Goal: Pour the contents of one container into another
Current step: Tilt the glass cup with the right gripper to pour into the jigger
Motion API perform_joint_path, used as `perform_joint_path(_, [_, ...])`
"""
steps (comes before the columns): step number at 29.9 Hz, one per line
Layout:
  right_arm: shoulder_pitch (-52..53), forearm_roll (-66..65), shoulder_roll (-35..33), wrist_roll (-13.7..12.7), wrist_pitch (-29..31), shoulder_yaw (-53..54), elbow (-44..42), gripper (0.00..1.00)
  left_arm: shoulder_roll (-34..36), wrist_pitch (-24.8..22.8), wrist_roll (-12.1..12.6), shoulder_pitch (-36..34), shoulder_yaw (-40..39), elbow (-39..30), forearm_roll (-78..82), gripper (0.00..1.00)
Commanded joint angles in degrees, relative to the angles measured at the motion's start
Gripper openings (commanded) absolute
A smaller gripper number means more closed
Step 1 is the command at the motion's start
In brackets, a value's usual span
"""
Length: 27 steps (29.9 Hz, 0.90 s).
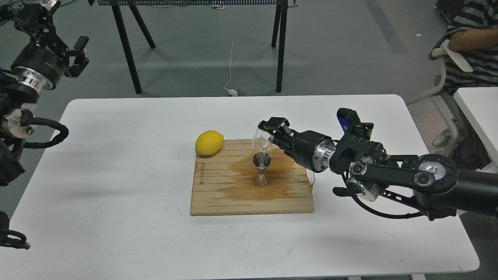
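Observation:
The steel jigger [261,170] stands upright on the wooden board [218,194], on a wet brown stain. Directly above its mouth the small clear glass cup [261,140] hangs steeply tipped, mouth down and left, its lip just over the jigger's rim. My right gripper [269,133] reaches in from the right and is shut on the cup. My left gripper [79,54] is raised far off the table at the upper left, fingers apart, holding nothing.
A yellow lemon [209,142] rests on the board's far left corner. The white table [116,163] carries the board in its middle. Black stand legs [128,46] are behind the table; a seated person [470,39] is at the upper right.

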Motion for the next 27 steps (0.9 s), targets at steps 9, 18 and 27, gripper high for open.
perform_joint_path(9, [0.59, -0.4, 0.12, 0.44, 0.0, -0.38, -0.59, 0.26, 0.0, 0.0, -0.09, -0.17, 0.0, 0.0, 0.0, 0.99])
perform_joint_path(18, [1.03, -0.4, 0.12, 0.44, 0.17, -1.0, -0.59, 0.26, -0.09, 0.0, 0.0, -0.09, 0.0, 0.0, 0.0, 0.99])
perform_joint_path(27, [0.95, -0.49, 0.12, 0.44, 0.17, -1.0, -0.59, 0.26, 0.0, 0.0, 0.0, -0.52, 0.0, 0.0, 0.0, 0.99])
